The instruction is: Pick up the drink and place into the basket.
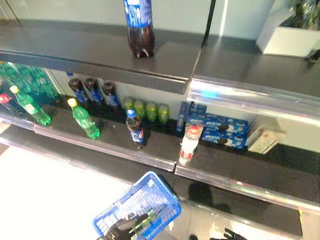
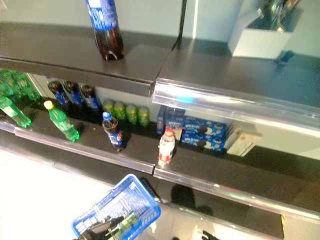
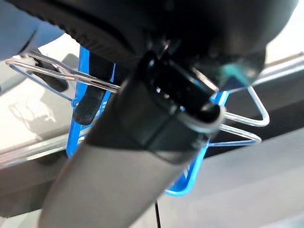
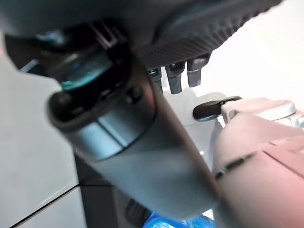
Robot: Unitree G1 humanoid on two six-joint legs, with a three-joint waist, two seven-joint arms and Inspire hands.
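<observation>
White bottle (image 1: 189,144) at shelf edge, open front; cola bottle (image 1: 134,128) well apart leftward.

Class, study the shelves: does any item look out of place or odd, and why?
Nothing is spilled or tipped. One oddity: a large cola bottle stands alone on the top shelf, apart from the other drinks on the middle shelf. A red-capped white bottle also stands alone at that shelf's front edge.

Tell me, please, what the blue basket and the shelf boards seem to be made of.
The blue basket looks like moulded plastic: the blue body is a grid with small holes, and its bare wire handles look like shiny metal. The shelf boards look like dark, smooth metal or laminate; they reflect light softly, so I cannot tell which. Their front strips look like glossy clear plastic.
</observation>
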